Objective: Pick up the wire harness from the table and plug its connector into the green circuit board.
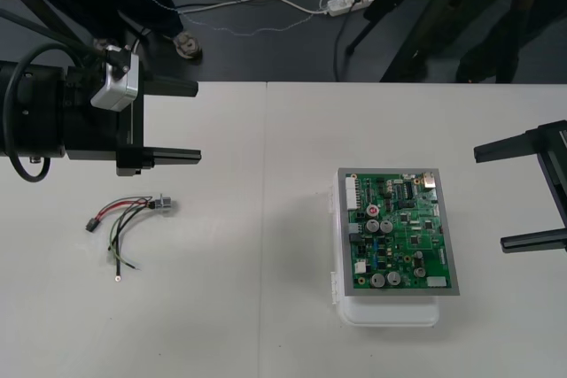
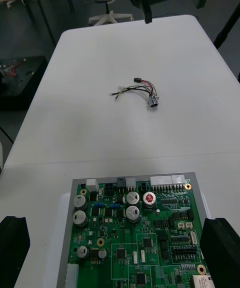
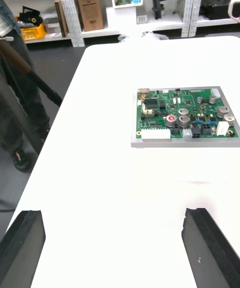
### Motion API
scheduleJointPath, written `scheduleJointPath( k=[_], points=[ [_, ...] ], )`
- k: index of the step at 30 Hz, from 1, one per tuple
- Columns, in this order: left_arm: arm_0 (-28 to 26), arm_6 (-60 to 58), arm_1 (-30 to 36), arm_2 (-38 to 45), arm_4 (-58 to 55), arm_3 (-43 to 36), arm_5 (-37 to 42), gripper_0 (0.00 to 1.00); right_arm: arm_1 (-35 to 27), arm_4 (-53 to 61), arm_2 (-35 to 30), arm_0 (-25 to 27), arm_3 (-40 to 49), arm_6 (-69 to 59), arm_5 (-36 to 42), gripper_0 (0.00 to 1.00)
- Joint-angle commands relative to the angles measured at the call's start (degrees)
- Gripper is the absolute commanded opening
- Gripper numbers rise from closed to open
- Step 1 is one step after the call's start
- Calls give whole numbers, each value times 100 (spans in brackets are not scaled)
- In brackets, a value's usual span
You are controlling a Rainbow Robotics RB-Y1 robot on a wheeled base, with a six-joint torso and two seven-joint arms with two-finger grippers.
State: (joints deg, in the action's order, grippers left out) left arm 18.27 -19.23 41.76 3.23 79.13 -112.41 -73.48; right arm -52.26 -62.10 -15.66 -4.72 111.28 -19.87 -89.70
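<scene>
On pale table (image 1: pixel 266 174) — harness (image 1: pixel 131 211) left, board (image 1: pixel 400 232) right, well apart.

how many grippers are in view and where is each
2. The left gripper is open at the left side of the table, just beyond the wire harness. The right gripper is open at the right edge, beside the green circuit board.

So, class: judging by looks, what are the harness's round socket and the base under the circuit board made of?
The round socket looks metal: grey, dull shine. The white base under the green circuit board is probably plastic: matte, rounded corners.
</scene>
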Motion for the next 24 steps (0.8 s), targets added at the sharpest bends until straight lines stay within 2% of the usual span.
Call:
scheduleJointPath(
  k=[1, 7, 11, 16, 24],
  points=[
    [106, 675, 438, -25, 6, -9, -369, 81, -12, 453, -104, 51, -317, 317, -30, 100],
    [282, 1528, 1035, -165, 270, -9, -580, 81, 58, 1024, -227, 165, -581, 387, -30, 100],
    [414, 2257, 1563, -490, 358, -9, -580, 81, 269, 1296, -490, 376, -581, 387, -30, 100],
    [669, 3242, 2108, -930, 472, -9, -571, 81, 630, 1437, -666, 402, -581, 413, -30, 100],
    [924, 4657, 2626, -1440, 586, -18, -474, 81, 717, 1428, -666, 402, -581, 1081, -30, 100]
  ],
)
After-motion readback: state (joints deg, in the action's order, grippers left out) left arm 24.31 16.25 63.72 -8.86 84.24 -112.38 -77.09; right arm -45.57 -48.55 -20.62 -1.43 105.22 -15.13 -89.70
